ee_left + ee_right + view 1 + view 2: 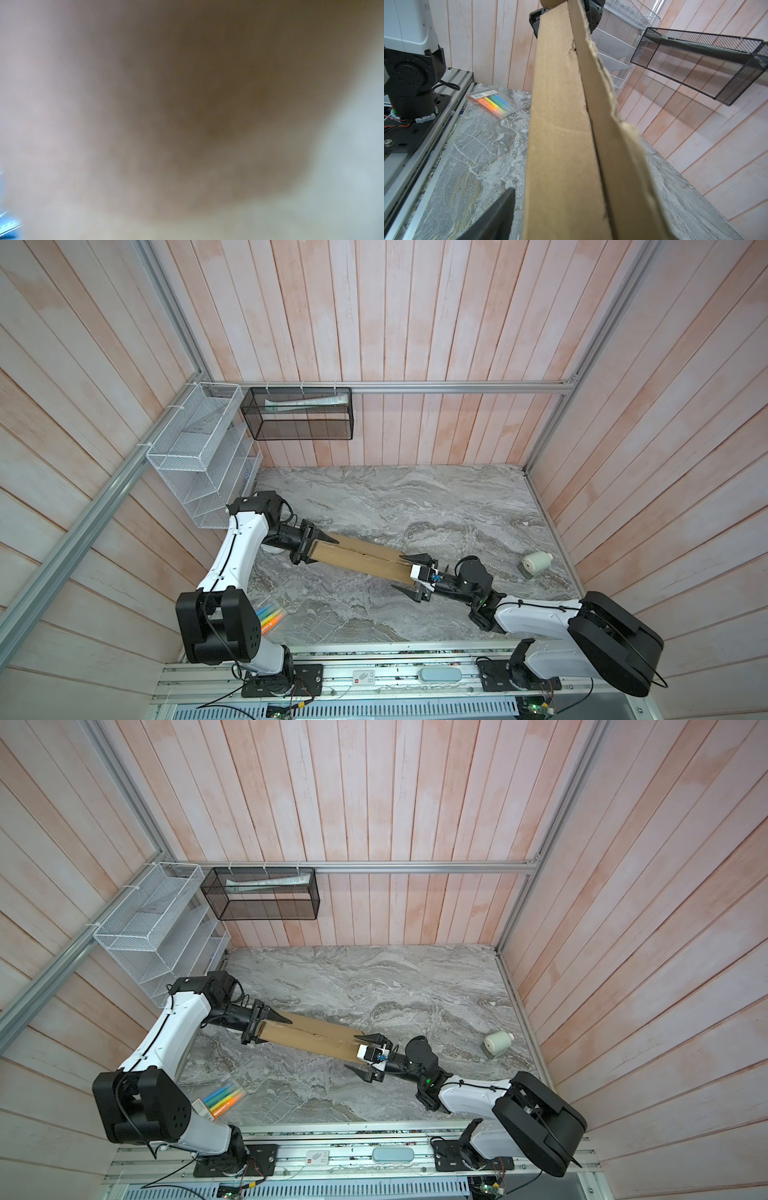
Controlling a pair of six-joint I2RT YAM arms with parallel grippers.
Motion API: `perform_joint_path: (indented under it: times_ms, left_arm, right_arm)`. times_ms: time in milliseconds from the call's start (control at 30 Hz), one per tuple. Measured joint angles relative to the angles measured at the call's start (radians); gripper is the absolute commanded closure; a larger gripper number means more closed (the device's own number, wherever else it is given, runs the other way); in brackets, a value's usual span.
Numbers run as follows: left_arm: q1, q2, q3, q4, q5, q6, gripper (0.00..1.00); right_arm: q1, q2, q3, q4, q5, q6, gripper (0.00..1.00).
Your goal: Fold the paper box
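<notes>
Closest to the rail, a pack of coloured markers (270,614) lies on the desk (415,510), clear of the work. Next in, the right claw (397,572) stands spread wide around the near end of the paper box (361,562). In the right wrist view one finger (492,218) shows a sliver of gap from the cardboard, so I read it as open and straddling, not clamping. The box is a long, slim brown shape running diagonally between the two arms. It seems to be held up on edge, not lying flat. Its far end sits inside the left claw (316,551), whose jaws look closed on the cardboard (left wrist view is just brown blur, lens right against it). Progress, by my read: mostly folded, walls up and panels brought together. But the long seam has a ragged edge that isn't flush, so the final tuck or press and the setting down are probably left. Further off: a white roll (536,566), then a white wire rack (195,456) and a black mesh basket (297,414) on the wall.
</notes>
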Motion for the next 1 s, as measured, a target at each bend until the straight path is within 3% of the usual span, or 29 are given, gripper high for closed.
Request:
perform_joint_path:
  times_ms: [667, 1000]
  left_arm:
    - [0.006, 0.003, 0.017, -0.032, -0.007, 0.044, 0.84]
    - [0.008, 0.027, 0.027, -0.050, -0.004, 0.083, 0.75]
  right_arm:
    - [0.017, 0.018, 0.019, 0.006, 0.021, -0.056, 0.40]
    - [0.022, 0.018, 0.020, -0.004, 0.030, -0.090, 0.48]
